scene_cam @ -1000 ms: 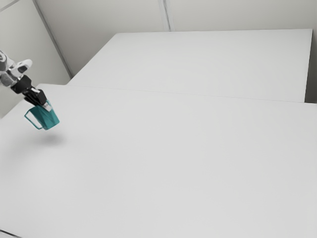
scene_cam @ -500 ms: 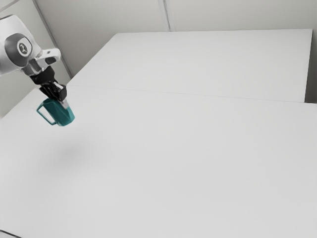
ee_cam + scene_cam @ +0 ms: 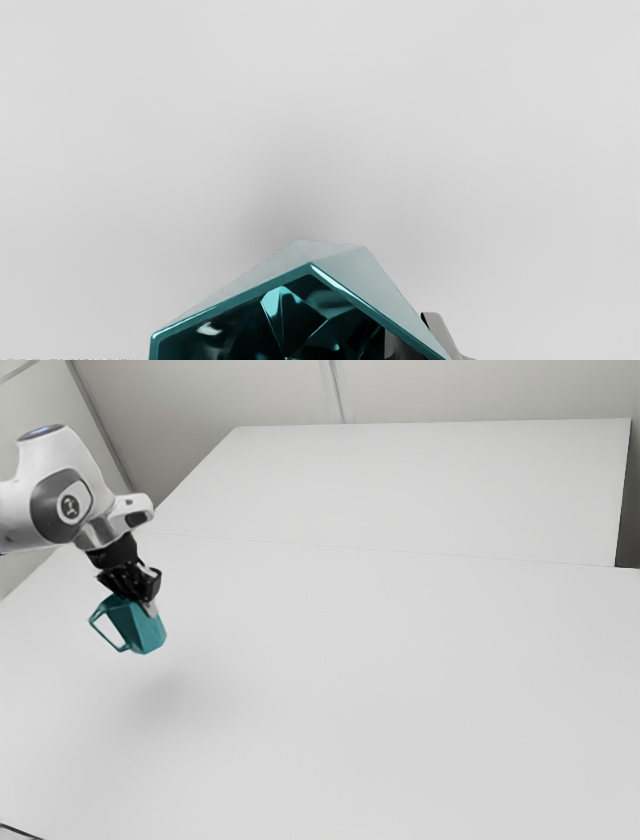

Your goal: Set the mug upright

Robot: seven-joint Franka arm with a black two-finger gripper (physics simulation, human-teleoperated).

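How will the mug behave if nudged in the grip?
The mug is likely stiff: crisp facets, no sagging. Its glossy inside suggests a slippery wall. Pinched near the rim by the fingers, it may swivel.

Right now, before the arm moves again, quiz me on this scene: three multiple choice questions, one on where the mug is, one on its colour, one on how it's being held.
1. Where is the mug?
A. Standing on the table
B. In the air over the table
C. Hanging past the table's edge

2. What colour is the mug?
A. Teal
B. Red
C. Yellow

3. How do the jaws hold the mug?
A. By its handle
B. Around its base
C. By its wall near the rim

Answers:
1. B: in the exterior view, its soft shadow lies on the table, apart from its base.
2. A: both views show its blue-green sides.
3. C: the wrist view shows one finger outside the wall and another inside the mouth.
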